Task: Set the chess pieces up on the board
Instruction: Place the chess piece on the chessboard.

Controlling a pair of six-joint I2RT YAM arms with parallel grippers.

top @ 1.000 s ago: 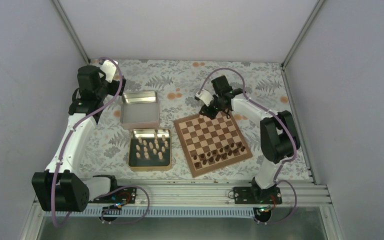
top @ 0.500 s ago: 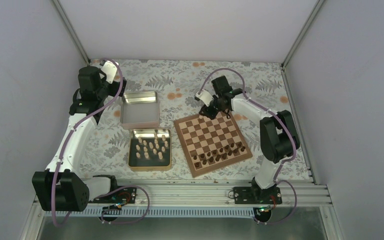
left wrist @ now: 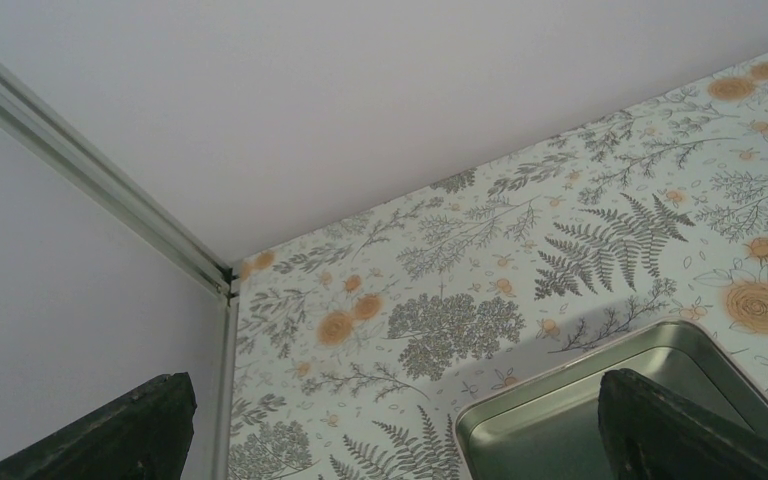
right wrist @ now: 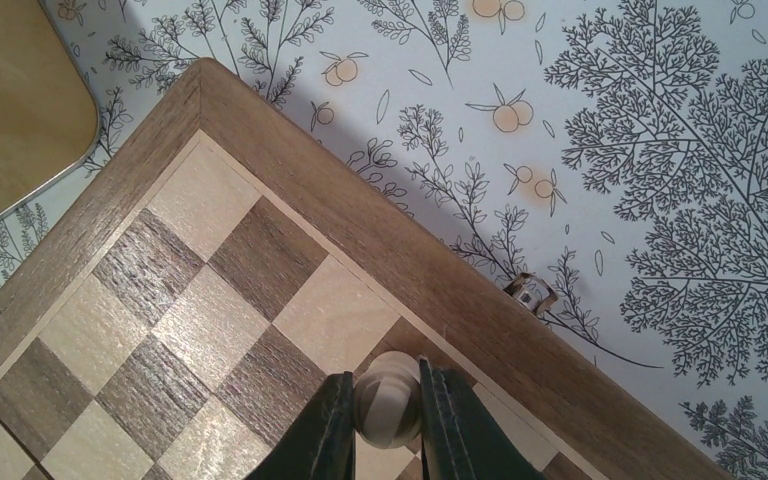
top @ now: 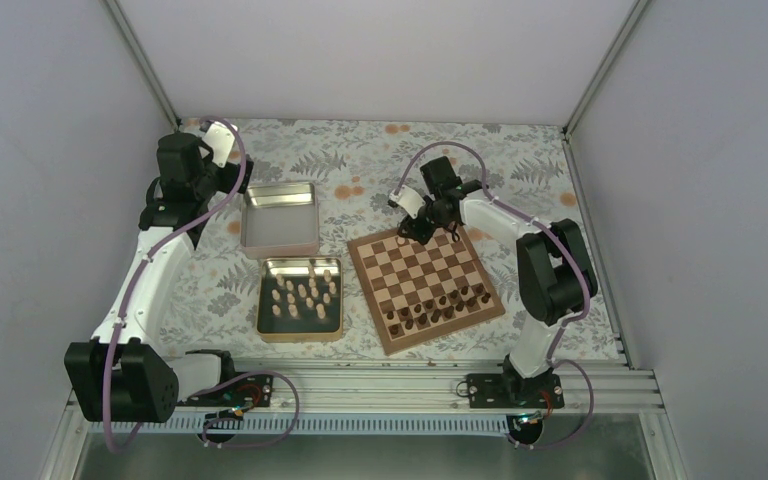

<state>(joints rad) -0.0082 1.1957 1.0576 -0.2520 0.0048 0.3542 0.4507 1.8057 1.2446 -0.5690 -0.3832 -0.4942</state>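
Observation:
The board [top: 415, 270] lies at an angle right of centre, with dark chessmen [top: 440, 305] lined along its two near rows. Several pale chess pieces [top: 301, 293] stand in a gold tin [top: 300, 337] to its left. My right gripper [top: 422, 230] hangs over the board's far edge, shut on one pale round-topped piece [right wrist: 388, 395]. In the right wrist view that piece sits just above a dark square beside the board's border [right wrist: 290, 160]. Up near the back left corner, my left gripper [left wrist: 390, 450] is open with nothing between its fingers.
An empty silver tin [top: 280, 222] lies behind the gold one; its corner [left wrist: 600, 400] shows in the left wrist view. A small metal clasp [right wrist: 530, 290] sticks out from the board's far edge. White walls close in the floral table.
My right gripper has shifted slightly nearer and lower over the board's far edge, still holding the pale piece. The left arm has not moved.

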